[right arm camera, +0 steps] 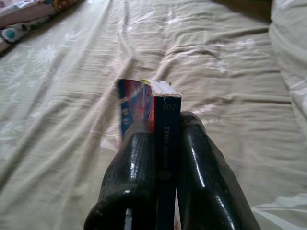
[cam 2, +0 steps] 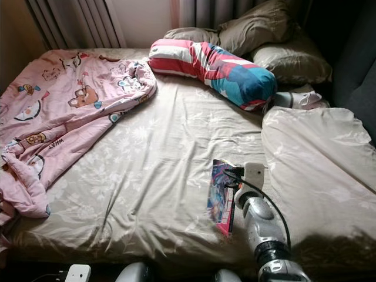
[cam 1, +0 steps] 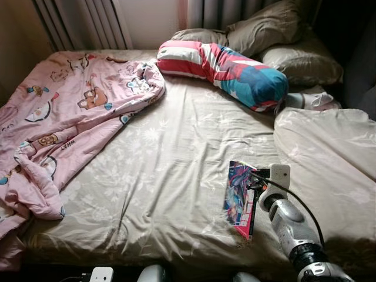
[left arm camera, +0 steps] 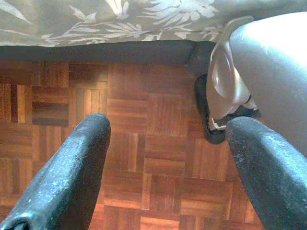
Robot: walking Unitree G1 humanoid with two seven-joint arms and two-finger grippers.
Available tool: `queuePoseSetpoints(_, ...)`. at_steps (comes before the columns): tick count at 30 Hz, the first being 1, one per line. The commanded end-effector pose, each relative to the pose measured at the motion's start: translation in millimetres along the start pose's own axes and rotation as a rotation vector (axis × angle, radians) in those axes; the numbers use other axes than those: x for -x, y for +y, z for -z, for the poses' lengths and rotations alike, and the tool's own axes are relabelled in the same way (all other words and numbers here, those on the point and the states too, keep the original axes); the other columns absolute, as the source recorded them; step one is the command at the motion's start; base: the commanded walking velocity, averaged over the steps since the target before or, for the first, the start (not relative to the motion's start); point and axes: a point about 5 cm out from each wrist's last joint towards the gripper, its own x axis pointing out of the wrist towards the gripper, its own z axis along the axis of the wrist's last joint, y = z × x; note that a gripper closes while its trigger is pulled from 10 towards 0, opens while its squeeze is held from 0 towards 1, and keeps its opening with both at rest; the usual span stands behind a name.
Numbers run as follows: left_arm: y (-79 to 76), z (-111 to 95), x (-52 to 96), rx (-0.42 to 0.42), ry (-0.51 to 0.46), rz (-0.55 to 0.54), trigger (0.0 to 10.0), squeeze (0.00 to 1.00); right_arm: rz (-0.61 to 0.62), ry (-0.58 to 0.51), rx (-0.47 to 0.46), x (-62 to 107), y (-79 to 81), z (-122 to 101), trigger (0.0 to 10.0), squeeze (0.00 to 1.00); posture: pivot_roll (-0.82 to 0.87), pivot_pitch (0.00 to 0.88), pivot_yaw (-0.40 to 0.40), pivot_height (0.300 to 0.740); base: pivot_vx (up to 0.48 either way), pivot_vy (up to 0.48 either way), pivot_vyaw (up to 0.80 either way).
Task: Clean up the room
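A thin colourful book [cam 1: 239, 198] is held on edge just above the beige floral bed sheet [cam 1: 164, 176], near the bed's front right. My right gripper [right arm camera: 166, 143] is shut on the book [right arm camera: 160, 124], its two black fingers [right arm camera: 201, 182] pinching the dark spine. The silver right arm [cam 1: 291, 226] reaches up from the lower right. My left gripper [left arm camera: 165, 158] hangs open beside the bed, over wooden parquet floor [left arm camera: 144, 143], with nothing between its fingers [left arm camera: 72, 167].
A crumpled pink cartoon blanket [cam 1: 64, 117] covers the bed's left side. A striped red, white and blue bolster [cam 1: 226, 67] and beige pillows [cam 1: 276, 35] lie at the head. A beige duvet [cam 1: 329, 147] is bunched on the right.
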Motion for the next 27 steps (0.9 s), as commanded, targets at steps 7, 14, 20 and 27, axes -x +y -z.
queuePoseSetpoints(7, 7.3, 5.6, 2.6, -0.022, 0.017, -0.009, 10.0, 0.0, -0.131, -0.089, -0.143, -1.8, 13.1, -30.2, 10.0, 0.0, -0.03, 0.124, 0.055, 0.655, 0.0, 0.0, 0.0)
queuePoseSetpoints(14, 6.2, 1.0, 1.1, -0.024, 0.008, -0.004, 10.0, 0.0, -0.202, -0.111, -0.165, 0.9, 19.2, -44.7, 10.0, 0.0, -0.03, 0.116, 0.054, 0.655, 0.0, 0.0, 0.0)
queuePoseSetpoints(20, 5.8, 0.7, 0.9, -0.025, 0.01, -0.002, 10.0, 0.0, -0.141, 0.126, -0.041, 2.2, 1.4, -6.8, 10.0, 0.0, -0.03, 0.117, 0.057, 0.655, 0.0, 0.0, 0.0)
queuePoseSetpoints(27, 8.0, 3.3, 2.0, -0.031, 0.016, -0.005, 10.0, 0.0, -0.072, 0.191, 0.046, 2.1, -12.1, -0.6, 10.0, 0.0, -0.03, 0.129, 0.067, 0.655, 0.0, 0.0, 0.0)
